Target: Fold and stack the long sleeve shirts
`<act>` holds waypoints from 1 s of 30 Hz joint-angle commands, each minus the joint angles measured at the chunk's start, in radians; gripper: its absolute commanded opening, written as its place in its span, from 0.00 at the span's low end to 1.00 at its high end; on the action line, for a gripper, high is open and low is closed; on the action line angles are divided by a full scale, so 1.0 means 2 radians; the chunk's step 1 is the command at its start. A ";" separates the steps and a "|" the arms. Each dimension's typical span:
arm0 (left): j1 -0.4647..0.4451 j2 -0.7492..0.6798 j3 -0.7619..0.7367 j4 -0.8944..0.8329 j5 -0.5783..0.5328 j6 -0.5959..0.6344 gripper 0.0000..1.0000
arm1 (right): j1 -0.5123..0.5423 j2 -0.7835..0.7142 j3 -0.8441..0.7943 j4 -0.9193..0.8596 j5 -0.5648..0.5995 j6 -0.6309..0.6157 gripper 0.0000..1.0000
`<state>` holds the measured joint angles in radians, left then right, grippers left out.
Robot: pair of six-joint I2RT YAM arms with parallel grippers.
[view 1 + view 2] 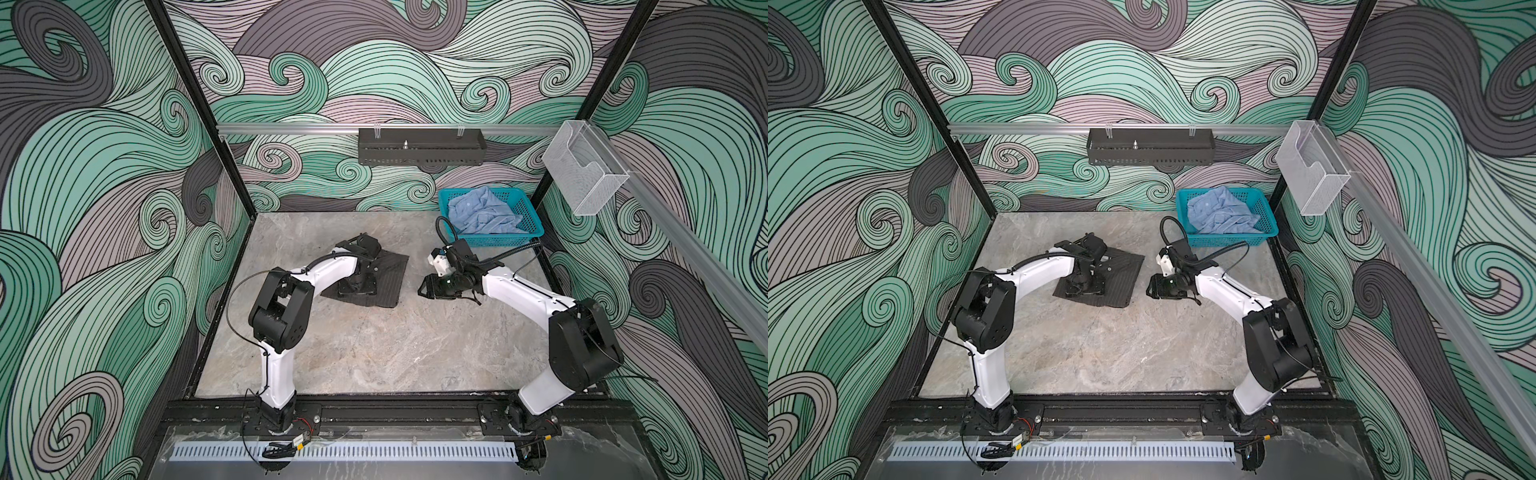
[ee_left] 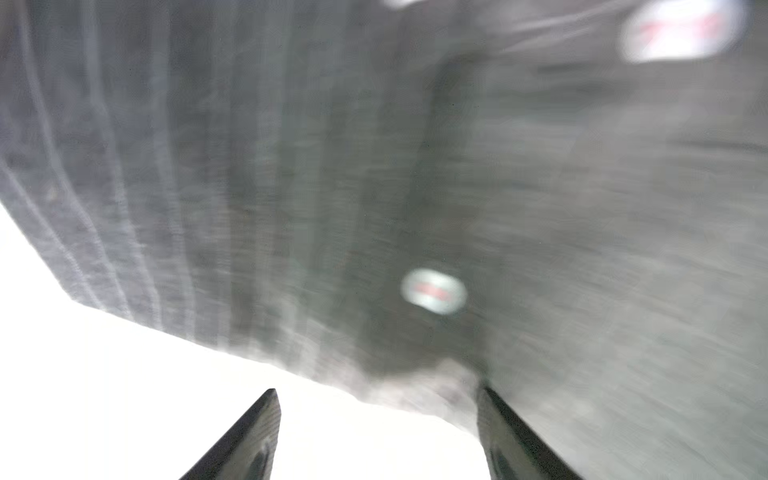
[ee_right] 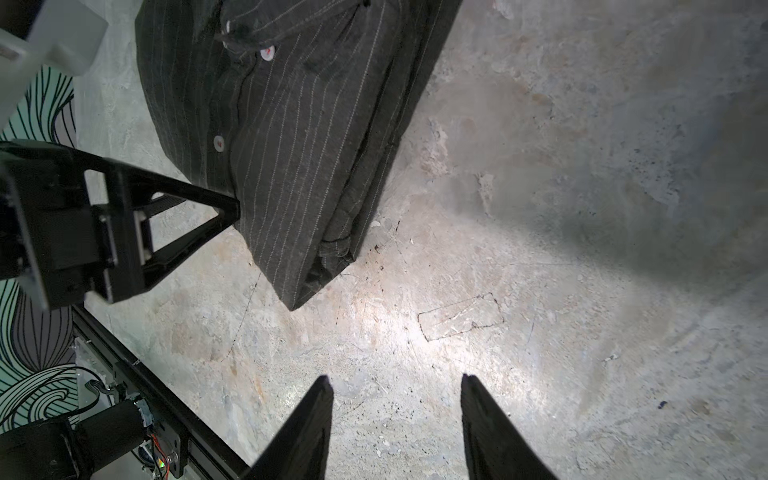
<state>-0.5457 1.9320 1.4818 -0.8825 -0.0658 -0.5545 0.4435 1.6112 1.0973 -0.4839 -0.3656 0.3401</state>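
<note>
Roughly halfway, I reckoned: the charcoal pinstripe shirt (image 1: pixel 386 272) lay folded mid-table with the left gripper (image 2: pixel 378 390) at its edge, jaws parted and empty, the right gripper (image 3: pixel 397 377) gaped over the table (image 1: pixel 374 353), also empty, and the blue shirt (image 1: pixel 482 212) sat crumpled in the far-right basket (image 1: pixel 498 240), unfolded.

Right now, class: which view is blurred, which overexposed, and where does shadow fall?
Left wrist view: blurred throughout, the pinstriped shirt smeared, the table blown out white. Right wrist view: sharp, a bright pool and a soft shadow on the table. Both top views: evenly lit, in focus.
</note>
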 commanded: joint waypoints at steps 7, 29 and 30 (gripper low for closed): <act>-0.010 0.075 0.119 -0.071 -0.032 0.030 0.86 | -0.010 -0.043 -0.010 -0.016 0.003 -0.011 0.51; 0.181 0.230 0.271 -0.157 -0.047 0.145 0.81 | -0.014 -0.063 -0.015 -0.012 -0.015 -0.003 0.50; 0.189 0.241 0.293 -0.166 -0.058 0.150 0.80 | -0.015 -0.064 -0.016 -0.010 -0.015 -0.003 0.50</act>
<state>-0.2222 2.3474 1.9938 -1.1278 -0.1066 -0.3023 0.4202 1.5074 1.0645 -0.4999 -0.3805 0.3332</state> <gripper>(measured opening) 0.807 0.502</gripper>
